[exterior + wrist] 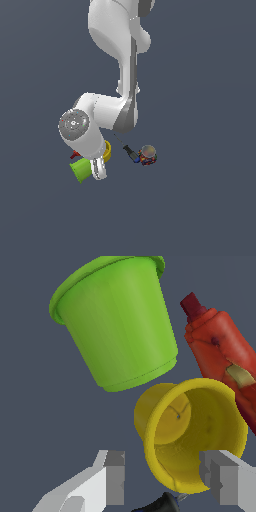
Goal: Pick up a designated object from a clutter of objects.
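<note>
The yellow cup [192, 438] lies on its side in the wrist view, its open mouth turned toward the camera. My gripper [162, 478] is open, its fingers on either side of the cup's lower rim, one pad [116, 476] clear of the cup and the other pad [212, 473] at the rim. In the exterior view only a sliver of the yellow cup [107, 151] shows beside the arm's wrist, and the gripper's fingers show below it. The lime-green cup [117, 326] lies tipped over close by, next to the yellow one.
A red elongated bottle [222, 351] lies alongside both cups. The black-and-blue-handled screwdriver [131, 152] and a small jar of multicoloured bits [148, 155] sit toward the exterior view's right. The lime-green cup [81, 170] lies at the arm's left. The screwdriver's dark handle tip [160, 503] shows between the fingers.
</note>
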Robot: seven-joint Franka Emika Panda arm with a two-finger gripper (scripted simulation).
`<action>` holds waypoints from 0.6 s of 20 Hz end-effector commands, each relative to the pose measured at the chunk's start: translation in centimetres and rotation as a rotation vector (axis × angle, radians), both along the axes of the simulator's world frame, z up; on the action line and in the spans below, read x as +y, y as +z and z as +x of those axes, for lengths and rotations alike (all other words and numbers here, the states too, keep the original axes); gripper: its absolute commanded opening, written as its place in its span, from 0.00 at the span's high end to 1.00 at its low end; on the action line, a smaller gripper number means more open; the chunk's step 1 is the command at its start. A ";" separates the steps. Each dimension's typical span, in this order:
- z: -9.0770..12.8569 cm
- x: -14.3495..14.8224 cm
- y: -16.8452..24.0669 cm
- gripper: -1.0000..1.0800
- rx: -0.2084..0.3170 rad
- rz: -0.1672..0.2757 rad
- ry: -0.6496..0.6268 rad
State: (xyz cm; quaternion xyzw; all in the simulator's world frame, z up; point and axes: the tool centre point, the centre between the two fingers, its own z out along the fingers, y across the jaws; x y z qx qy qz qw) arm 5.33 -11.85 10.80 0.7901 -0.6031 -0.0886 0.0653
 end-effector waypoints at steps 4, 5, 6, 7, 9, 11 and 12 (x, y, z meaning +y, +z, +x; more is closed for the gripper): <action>0.1 -0.4 -1.1 0.38 0.010 -0.015 -0.057; 0.1 -0.5 -1.2 0.38 0.011 -0.017 -0.062; 0.1 -0.5 -1.3 0.38 0.011 -0.018 -0.065; 0.1 -0.5 -1.3 0.38 0.012 -0.018 -0.067; 0.0 -0.5 -1.3 0.38 0.012 -0.017 -0.064; 0.0 -0.5 -1.4 0.38 0.012 -0.017 -0.064; 0.0 -0.5 -1.6 0.38 0.012 -0.017 -0.064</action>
